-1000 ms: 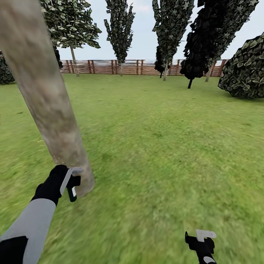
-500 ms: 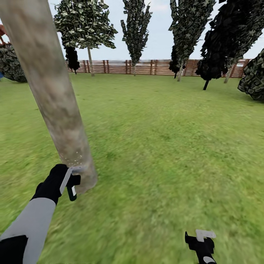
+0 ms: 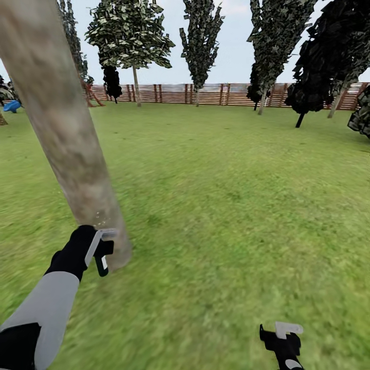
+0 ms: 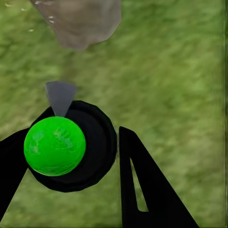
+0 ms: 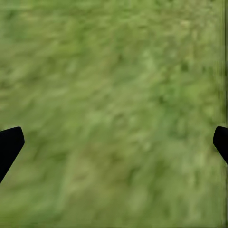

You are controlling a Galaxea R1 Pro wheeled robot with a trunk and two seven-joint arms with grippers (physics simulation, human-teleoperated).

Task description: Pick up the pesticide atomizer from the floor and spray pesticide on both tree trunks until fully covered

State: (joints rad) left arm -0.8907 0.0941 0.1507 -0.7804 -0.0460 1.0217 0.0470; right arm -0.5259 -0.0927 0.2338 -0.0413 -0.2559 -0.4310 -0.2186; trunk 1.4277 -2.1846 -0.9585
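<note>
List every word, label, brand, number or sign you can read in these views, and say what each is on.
None: no readable text.
The atomizer in the left hand is plain green and black.
The tree trunk, fence and right hand bear no markings.

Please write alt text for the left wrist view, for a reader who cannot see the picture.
The left pincer is shut on the pesticide atomizer, a black round body with a bright green ball and a grey nozzle aimed at the foot of a pale grey-brown tree trunk. A few pale specks show on the trunk, and blurred green lawn lies all around.
</note>
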